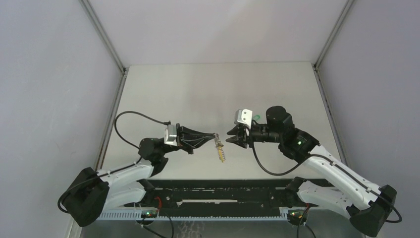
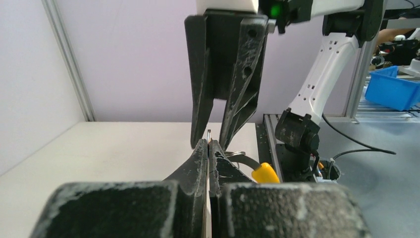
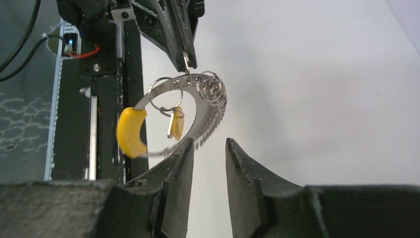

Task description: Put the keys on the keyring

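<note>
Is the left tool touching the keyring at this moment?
Touching. The right wrist view shows the left tool shut on the top of the keyring, which hangs below it.

We see a pale, matte table [image 1: 198, 89] boxed in by plain grey walls: a left wall [image 1: 49, 74], a back wall [image 1: 218, 25] and a right wall [image 1: 381, 74]. Slim metal posts run up the two far corners, a left post [image 1: 105, 37] and a right post [image 1: 332, 34]. In the left wrist view a blue plastic bin [image 2: 391, 89] stands off to the right, well apart from the table.
</note>
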Controlling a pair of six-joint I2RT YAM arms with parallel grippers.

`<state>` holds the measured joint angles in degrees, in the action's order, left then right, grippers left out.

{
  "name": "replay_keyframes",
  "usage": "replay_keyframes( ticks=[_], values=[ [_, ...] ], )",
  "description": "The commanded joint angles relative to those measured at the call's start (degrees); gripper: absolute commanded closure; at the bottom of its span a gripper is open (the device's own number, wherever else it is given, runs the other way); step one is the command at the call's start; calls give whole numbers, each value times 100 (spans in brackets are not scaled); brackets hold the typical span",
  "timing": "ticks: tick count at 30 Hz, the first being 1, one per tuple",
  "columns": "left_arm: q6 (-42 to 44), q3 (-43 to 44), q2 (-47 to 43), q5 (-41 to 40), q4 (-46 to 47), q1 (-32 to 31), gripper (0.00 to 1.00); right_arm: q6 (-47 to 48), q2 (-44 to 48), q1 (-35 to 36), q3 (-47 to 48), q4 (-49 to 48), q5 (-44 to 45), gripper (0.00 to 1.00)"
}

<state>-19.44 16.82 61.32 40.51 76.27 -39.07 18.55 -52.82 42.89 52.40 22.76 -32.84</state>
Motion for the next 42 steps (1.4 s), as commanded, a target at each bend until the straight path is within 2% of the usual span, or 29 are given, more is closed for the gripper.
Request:
replay_keyframes(
  ticks=[1,12,25,38,42],
  values=[
    [-173,-15,-225,-171,468,22,100,-463,166,-71,-321,-1897,-437,71],
    [-269,76,-182,-214,504,-20,100,-747,80,-20,-484,-2726,-915,74],
    [-325,124,-190,-427,608,-75,100,-706,-162,61,-485,-2734,-1044,77],
    [-353,228,-123,-459,662,-160,100,-741,-300,61,-485,-2944,-1315,85],
    [-343,237,-118,-474,676,-206,100,-750,-342,61,-485,-2956,-1339,91]
  ],
)
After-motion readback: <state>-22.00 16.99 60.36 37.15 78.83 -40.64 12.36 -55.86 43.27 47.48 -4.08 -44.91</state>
